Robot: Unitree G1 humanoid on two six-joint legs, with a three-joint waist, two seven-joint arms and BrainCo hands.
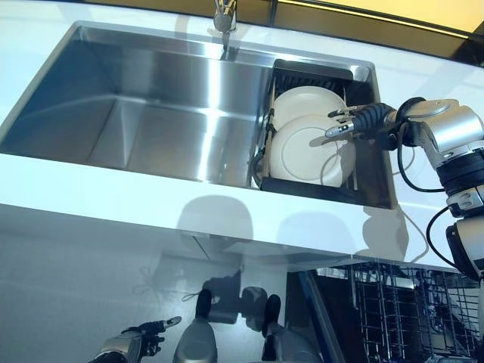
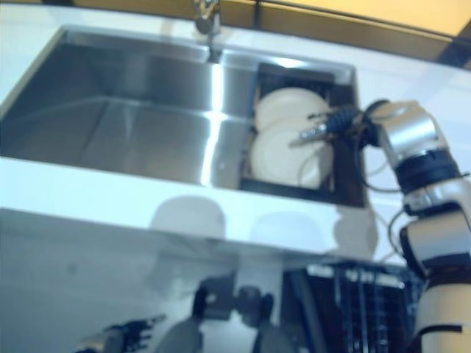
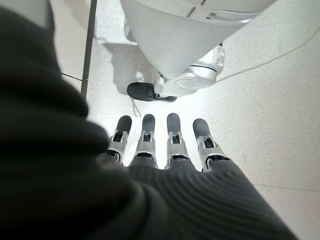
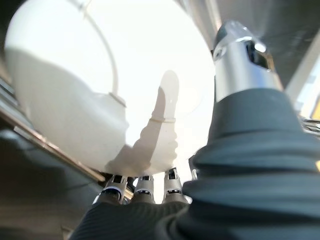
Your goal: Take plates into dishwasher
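Two cream plates stand on edge in a dark dish rack (image 1: pixel 306 71) at the right end of the sink. The front plate (image 1: pixel 299 155) leans against the rear plate (image 1: pixel 302 102). My right hand (image 1: pixel 359 121) reaches in from the right at the front plate's upper edge. In the right wrist view the plate (image 4: pixel 100 75) fills the picture; my fingers (image 4: pixel 142 185) lie behind its rim and my thumb (image 4: pixel 240 55) stands straight in front, not closed on it. My left hand (image 1: pixel 140 339) hangs low at the lower left, fingers straight (image 3: pixel 165 145), holding nothing.
The steel sink basin (image 1: pixel 151 113) lies left of the rack, with a faucet (image 1: pixel 224 19) at its back edge. The white counter (image 1: pixel 113 189) runs along the front. An open dishwasher's wire rack (image 1: pixel 393 302) shows below the counter at the lower right.
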